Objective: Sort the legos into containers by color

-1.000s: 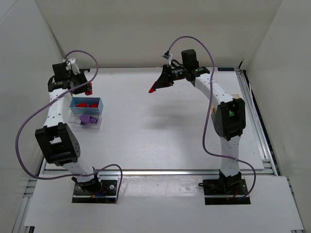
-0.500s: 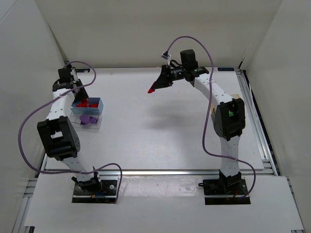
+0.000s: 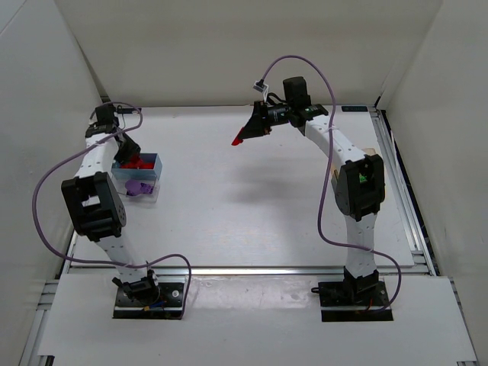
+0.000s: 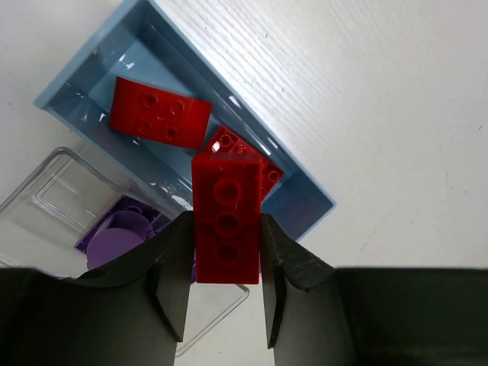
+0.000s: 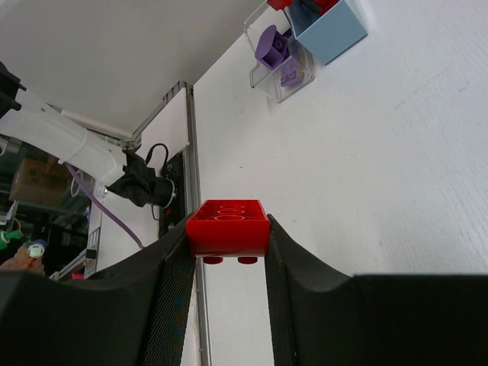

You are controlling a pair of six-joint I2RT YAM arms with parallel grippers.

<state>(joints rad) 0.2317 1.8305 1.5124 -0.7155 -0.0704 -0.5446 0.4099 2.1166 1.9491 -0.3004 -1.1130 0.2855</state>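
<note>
Left gripper is clamped on a red lego, over the blue container by the table's left edge. I see two loose red legos inside. The clear container with purple legos butts against its near side. Right gripper grips a second red lego, raised over the far middle.

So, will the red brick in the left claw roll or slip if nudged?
Likely rigid: the red brick shows no bend pinched in the left claw. Flat faces suggest it won't roll; glossy plastic might slip.
</note>
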